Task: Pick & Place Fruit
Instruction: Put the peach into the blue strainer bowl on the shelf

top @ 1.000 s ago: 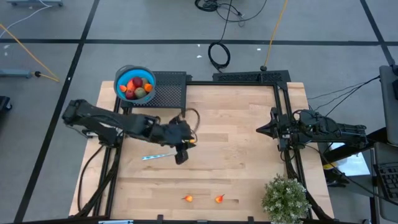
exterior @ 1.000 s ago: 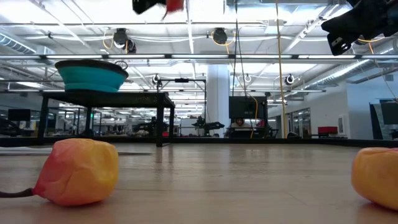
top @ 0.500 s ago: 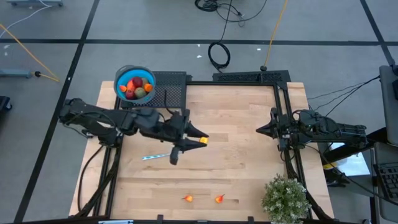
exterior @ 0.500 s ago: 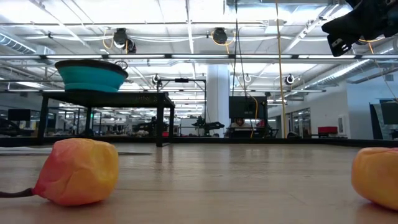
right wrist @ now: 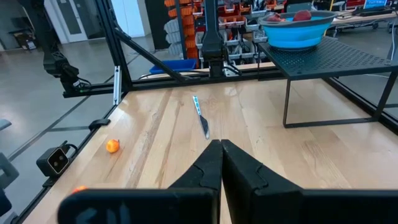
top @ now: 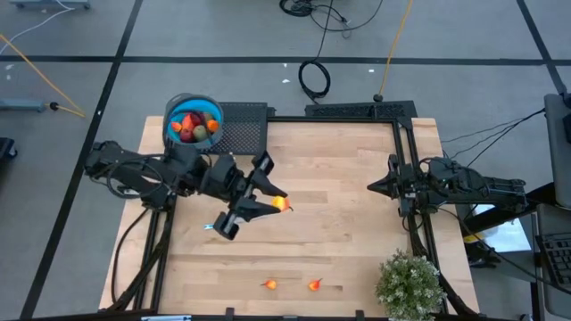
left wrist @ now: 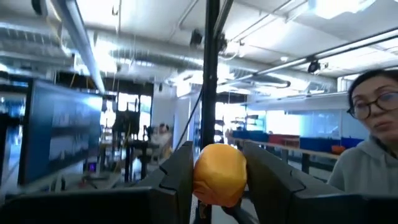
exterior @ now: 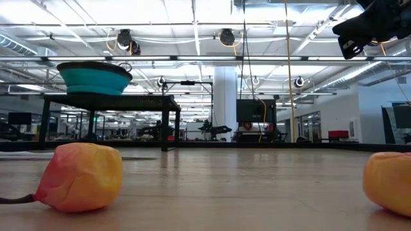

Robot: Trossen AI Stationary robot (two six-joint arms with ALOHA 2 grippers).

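Observation:
My left gripper [top: 275,201] is above the middle of the table, shut on a small orange fruit [top: 281,204], which fills the gap between the fingers in the left wrist view [left wrist: 219,174]. Two more small orange fruits [top: 270,284] [top: 314,285] lie near the table's near edge and show large in the low view [exterior: 83,176] [exterior: 388,181]. The blue bowl [top: 194,120] holds several red, orange and green pieces and stands on a black mesh stand [top: 243,127] at the far left corner. My right gripper [right wrist: 221,155] waits shut at the table's right side. My left gripper pinches the small orange fruit [left wrist: 217,163] between its two fingers [left wrist: 180,180], one on each side of it. The fingers lie roughly level, pointing toward the table's right. The fruit is lifted clear of the table.
A slim silver knife [right wrist: 201,117] lies on the wood left of centre, partly under my left arm in the high view [top: 212,226]. A potted plant [top: 409,283] stands at the near right corner. A person [left wrist: 367,143] shows beyond the table in the left wrist view.
My left gripper, keeping the orange fruit, has risen out of the top of the low view and tipped from pointing down to roughly level. The arm has drawn back a little toward the table's left. The fruits on the table have not moved.

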